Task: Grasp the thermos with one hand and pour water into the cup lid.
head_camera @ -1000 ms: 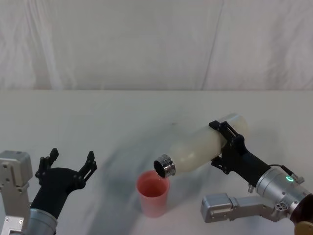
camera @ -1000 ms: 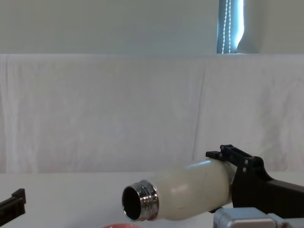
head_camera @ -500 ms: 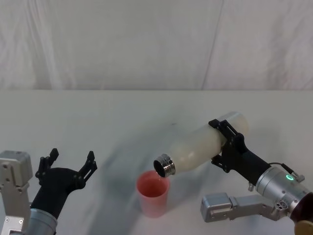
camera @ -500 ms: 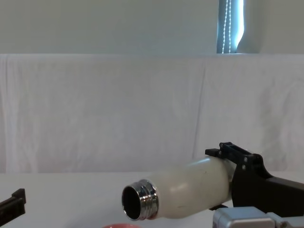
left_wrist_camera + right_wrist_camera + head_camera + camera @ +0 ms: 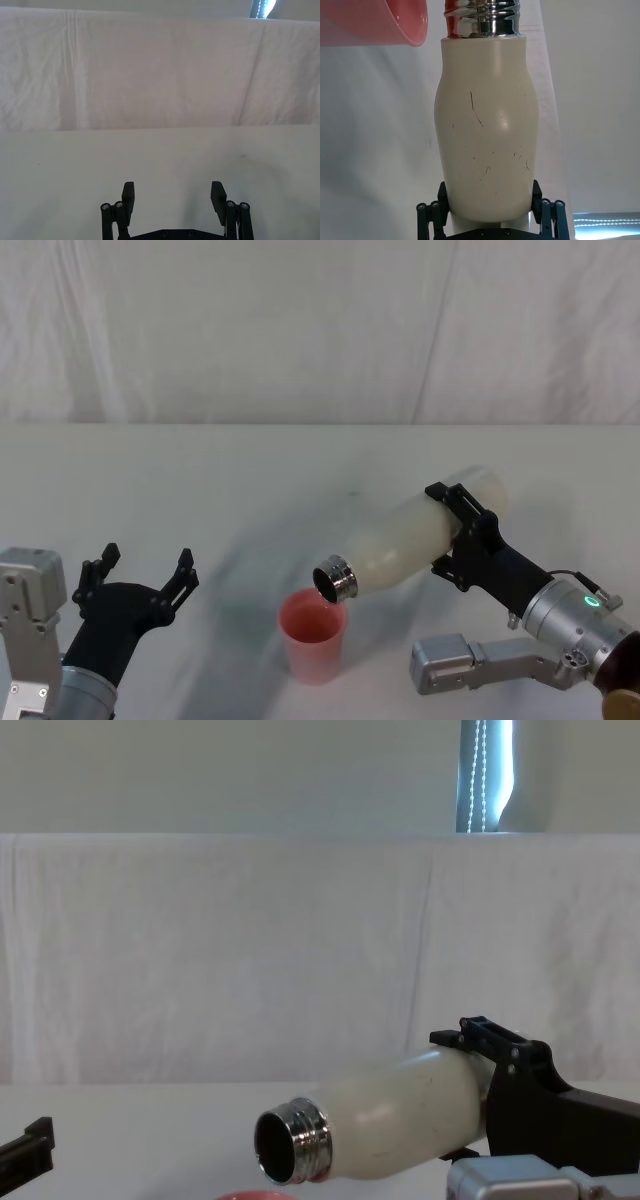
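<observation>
Already the grasp is done: the right gripper has its jaws clenched round the thermos, tipped so its steel neck hangs just over the cup lid on the bench. No water shows yet, so pouring remains. The left gripper idles, jaws released.

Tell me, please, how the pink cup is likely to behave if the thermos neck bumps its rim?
The cup lid looks small and thin-walled, so it is probably light and would slide or tip easily. Nothing steadies it: the left claw sits open, well apart. The thermos, shut in the right claw, looks far bulkier, so even a light nudge might shift the cup.
</observation>
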